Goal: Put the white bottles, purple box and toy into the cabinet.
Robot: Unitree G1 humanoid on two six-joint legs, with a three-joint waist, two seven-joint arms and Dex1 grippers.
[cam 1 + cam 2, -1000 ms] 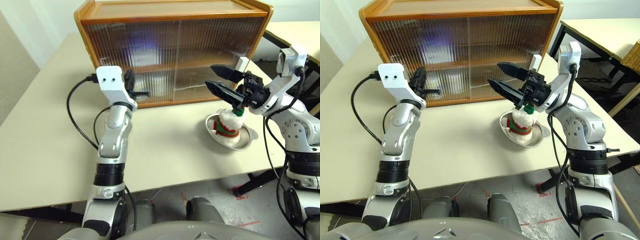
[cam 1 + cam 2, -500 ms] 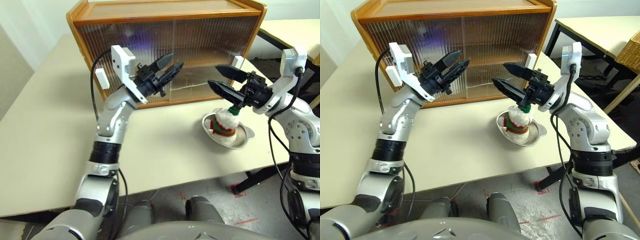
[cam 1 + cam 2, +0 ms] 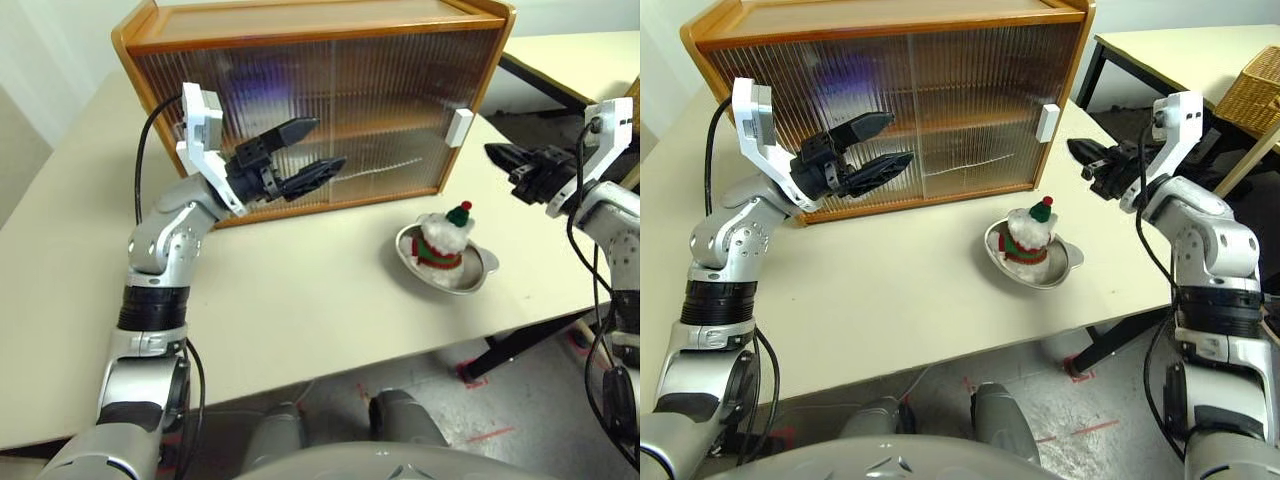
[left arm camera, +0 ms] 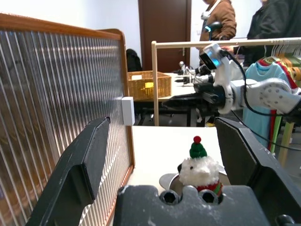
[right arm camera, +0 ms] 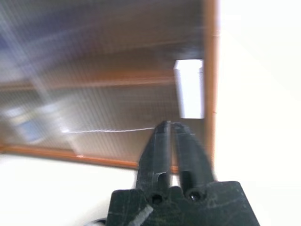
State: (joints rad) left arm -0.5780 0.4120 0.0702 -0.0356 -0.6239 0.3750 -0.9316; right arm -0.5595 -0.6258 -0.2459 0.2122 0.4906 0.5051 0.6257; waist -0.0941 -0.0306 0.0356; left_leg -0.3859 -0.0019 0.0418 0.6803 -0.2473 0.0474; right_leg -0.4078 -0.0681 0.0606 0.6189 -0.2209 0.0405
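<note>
R gripper [image 3: 505, 156] clenched, empty, beside cabinet's white handle [image 3: 460, 127]; toy [image 3: 440, 238] lower-left of it, nearer R arm; L gripper [image 3: 315, 152] released.

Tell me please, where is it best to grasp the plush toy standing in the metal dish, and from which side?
Probably from above, closing on the fluffy white body of the toy under its green hat. It stands upright, and the rim of the metal dish surrounds its base, blocking a low sideways grasp.

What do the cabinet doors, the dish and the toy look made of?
Cabinet doors: ribbed translucent plastic or glass, since blurred shapes show through.
Dish: shiny silver metal, probably steel.
Toy: fluffy white plush with a green hat.
</note>
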